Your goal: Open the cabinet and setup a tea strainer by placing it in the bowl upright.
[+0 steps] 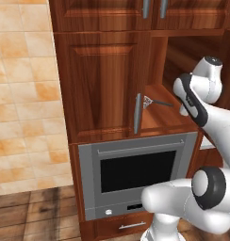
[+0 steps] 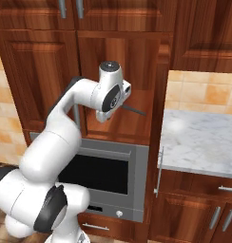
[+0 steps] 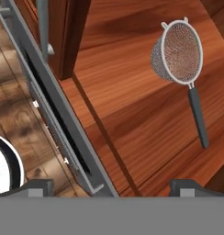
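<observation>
Wide-open, empty jaws [image 3: 111, 186] hover well short of the tea strainer [image 3: 178, 53] on the cabinet [image 3: 132, 105] shelf.

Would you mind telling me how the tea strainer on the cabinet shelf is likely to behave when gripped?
The tea strainer looks light: thin wire mesh, slim handle. Its rounded basket could probably roll or pivot if nudged. The narrow handle may slip or twist between the claw tips.

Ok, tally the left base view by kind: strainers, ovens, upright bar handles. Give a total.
strainer: 1
oven: 1
upright bar handles: 3
Total: 5
</observation>
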Available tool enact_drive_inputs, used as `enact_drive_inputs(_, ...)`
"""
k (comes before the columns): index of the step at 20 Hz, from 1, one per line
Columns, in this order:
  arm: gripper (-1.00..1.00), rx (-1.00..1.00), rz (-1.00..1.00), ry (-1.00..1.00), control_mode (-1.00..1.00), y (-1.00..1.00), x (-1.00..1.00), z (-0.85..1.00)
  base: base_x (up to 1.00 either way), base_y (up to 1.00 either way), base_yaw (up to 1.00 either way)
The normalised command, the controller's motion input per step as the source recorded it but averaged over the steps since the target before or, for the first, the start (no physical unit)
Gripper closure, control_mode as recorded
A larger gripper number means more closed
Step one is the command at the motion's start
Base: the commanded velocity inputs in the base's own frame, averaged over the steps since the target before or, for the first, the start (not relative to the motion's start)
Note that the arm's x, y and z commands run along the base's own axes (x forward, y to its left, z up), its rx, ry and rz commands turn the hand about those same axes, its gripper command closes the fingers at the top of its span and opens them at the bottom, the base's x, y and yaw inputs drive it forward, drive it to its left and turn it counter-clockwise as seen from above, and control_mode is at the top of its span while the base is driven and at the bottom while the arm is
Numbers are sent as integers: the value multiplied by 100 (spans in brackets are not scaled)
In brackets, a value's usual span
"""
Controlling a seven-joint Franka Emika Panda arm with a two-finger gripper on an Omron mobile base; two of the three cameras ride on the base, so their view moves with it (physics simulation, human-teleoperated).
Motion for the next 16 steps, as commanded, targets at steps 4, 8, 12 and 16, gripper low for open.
enact_drive_inputs(4,-100,-5,-9,3,-100,-1,24,0,0,0,0)
enact_drive_inputs(8,-100,-1,-5,1,-100,-7,9,-6,0,0,0)
enact_drive_inputs(12,-100,0,-9,0,-100,-4,5,-21,0,0,0)
enact_drive_inputs(16,-100,0,-14,0,-100,-1,0,-15,0,0,0)
